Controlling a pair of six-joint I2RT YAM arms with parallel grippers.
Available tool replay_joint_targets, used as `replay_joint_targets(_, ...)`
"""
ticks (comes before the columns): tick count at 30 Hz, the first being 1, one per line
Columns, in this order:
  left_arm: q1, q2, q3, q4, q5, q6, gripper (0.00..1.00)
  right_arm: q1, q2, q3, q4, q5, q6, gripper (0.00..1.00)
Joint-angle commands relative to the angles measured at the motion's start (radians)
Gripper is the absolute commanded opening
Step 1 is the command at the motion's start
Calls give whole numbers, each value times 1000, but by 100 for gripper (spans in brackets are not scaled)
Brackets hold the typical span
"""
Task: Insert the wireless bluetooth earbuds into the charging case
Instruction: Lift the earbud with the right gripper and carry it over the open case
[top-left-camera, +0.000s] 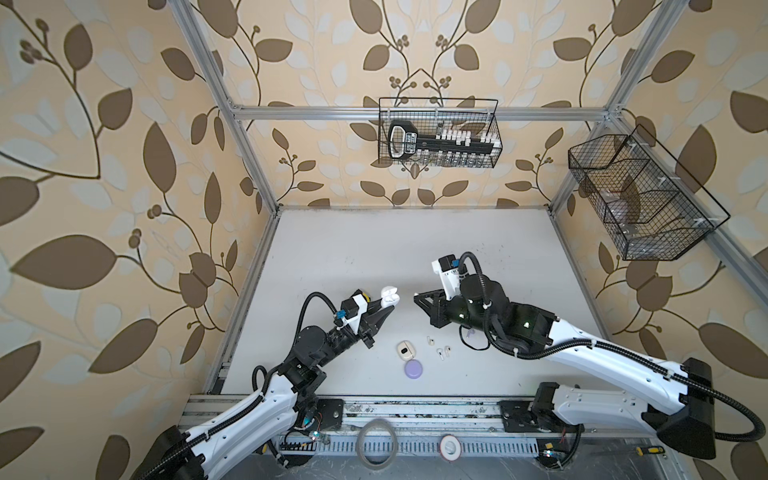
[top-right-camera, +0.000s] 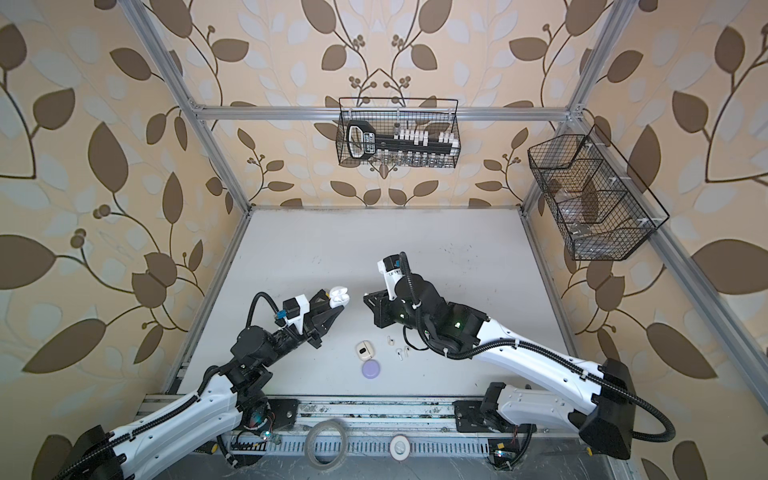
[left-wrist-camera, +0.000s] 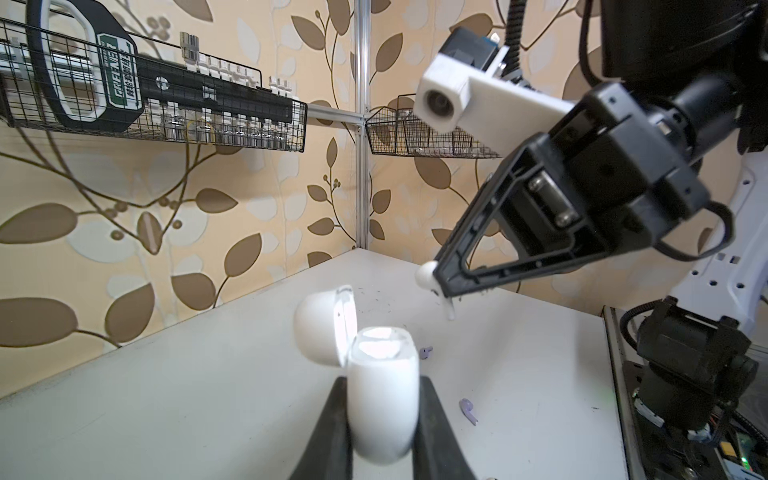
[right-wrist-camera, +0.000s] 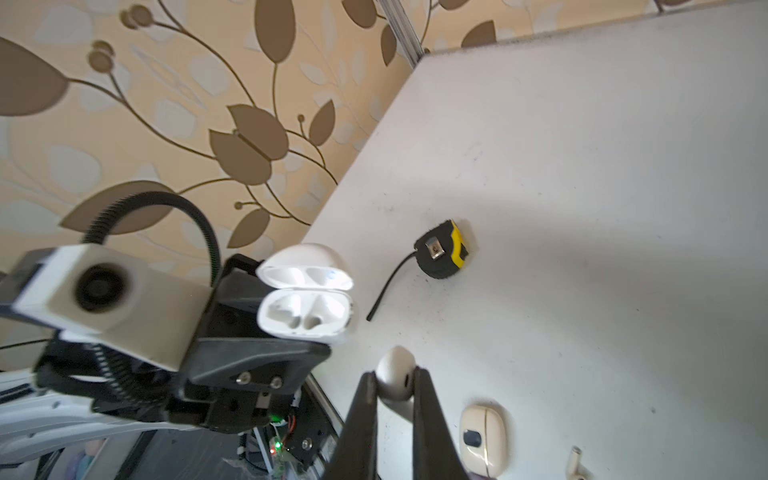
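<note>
My left gripper is closed tight on the lower half of the white case, with one finger on each side of it, and the case is held up off the table. The lid of the case is flipped up on its hinge. In the right wrist view I look straight into the two hollows of the case, so its mouth is turned toward my other arm.

My right gripper is pinched on a white earbud. The round head of the earbud sticks out past the fingertips, and in the left wrist view its stem hangs down below them. This earbud is near the mouth of the case but apart from it; in both top views a gap shows between the two grippers.

Nearer to my base, a cream case and a round lavender case lie on the table just beside each other. To their right lie three pale earbuds, close together. Two lavender earbuds lie on the table under my right arm. A black and yellow tape measure sits on the table beyond the white case
</note>
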Motion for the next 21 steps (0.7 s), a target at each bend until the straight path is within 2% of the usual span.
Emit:
replay_joint_targets(1,-2,2,-6,115,39,-26,0,41,-41,-43,150,31,49,7)
replay_joint_targets(5,-1,0,-15,146,56,-36,0,107,-63,-52,233,59,42,7)
replay_joint_targets(12,-1,2,-17,184,102,-45,0,117,-37,-72,374,29,79,6)
replay_joint_targets(21,-1,-2,-24,216,136,-52,0,152,8,-130,532,83,108,6)
